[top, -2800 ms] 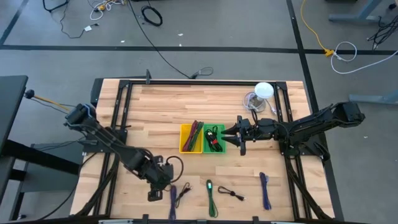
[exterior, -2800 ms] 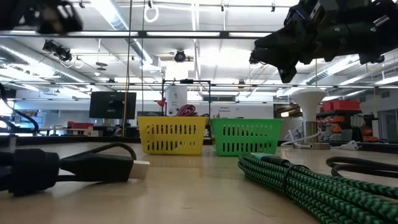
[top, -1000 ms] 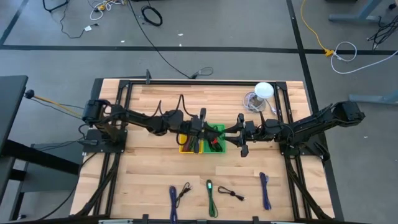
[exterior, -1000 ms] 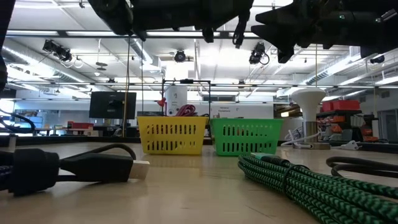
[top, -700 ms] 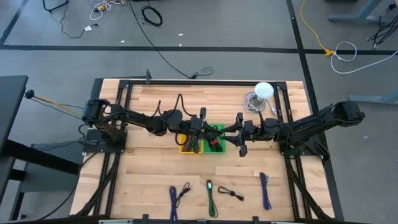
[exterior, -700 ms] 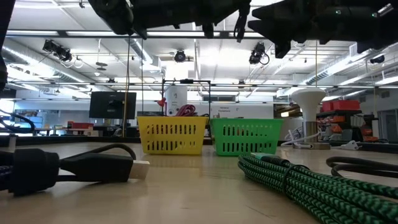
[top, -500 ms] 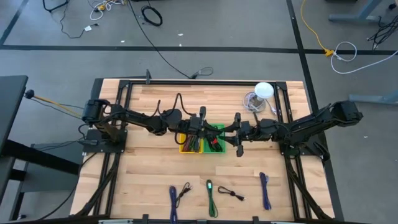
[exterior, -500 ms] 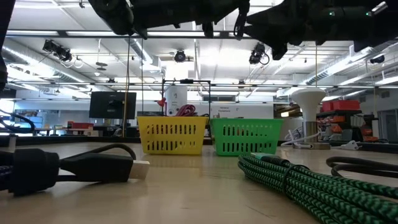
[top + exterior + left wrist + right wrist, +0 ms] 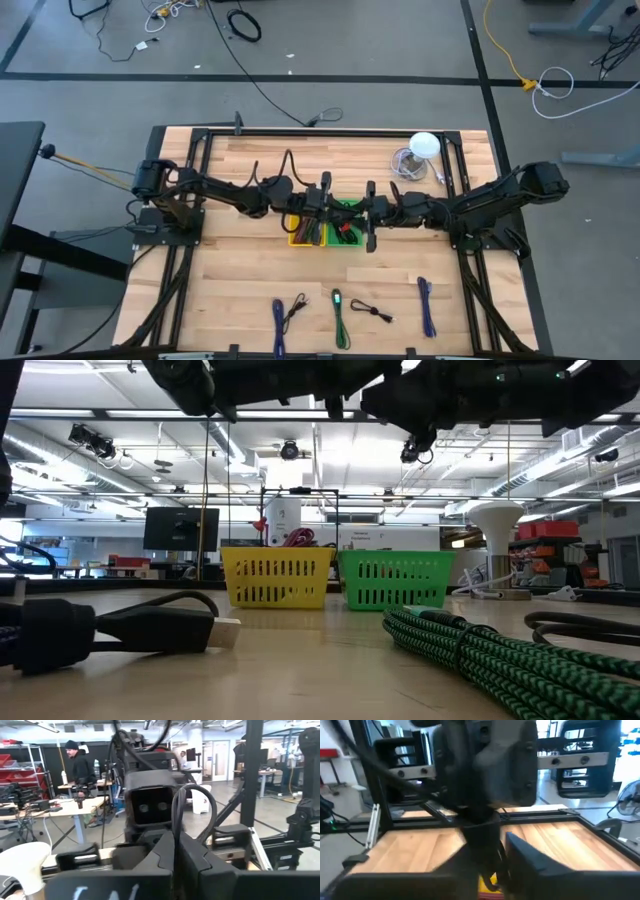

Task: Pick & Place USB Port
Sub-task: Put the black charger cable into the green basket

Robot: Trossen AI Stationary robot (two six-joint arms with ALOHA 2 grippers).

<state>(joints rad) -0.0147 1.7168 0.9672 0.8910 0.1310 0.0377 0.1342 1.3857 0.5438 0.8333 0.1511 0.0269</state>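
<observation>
My left gripper (image 9: 328,207) reaches from the table's left and hovers above the yellow basket (image 9: 303,232) and the green basket (image 9: 347,232), shut on a black cable (image 9: 210,815). My right gripper (image 9: 368,216) comes level from the table's right, open, with its fingertips meeting the left gripper's over the green basket. In the right wrist view the left gripper (image 9: 485,775) fills the picture close ahead. Whether the right fingers touch the cable, I cannot tell. Both baskets hold cables. My left gripper pinches the black cable between its two shut fingers (image 9: 190,857). The strand (image 9: 173,827) runs up from between them, and a loop (image 9: 194,786) stands beyond the fingertips. The fingers reach level from the table's left. The cable is lifted clear, above the baskets.
Along the near edge lie a blue cable (image 9: 278,314), a black cable (image 9: 296,309), a green braided cable (image 9: 340,318), a small black cable (image 9: 371,312) and another blue cable (image 9: 427,306). A white lamp (image 9: 424,146) stands at the far right. Black frame rails border the table.
My right gripper has moved toward the table's left, closing the gap to the left gripper, and now hangs over the green basket, still open. The left arm has risen and moved over the baskets with the cable.
</observation>
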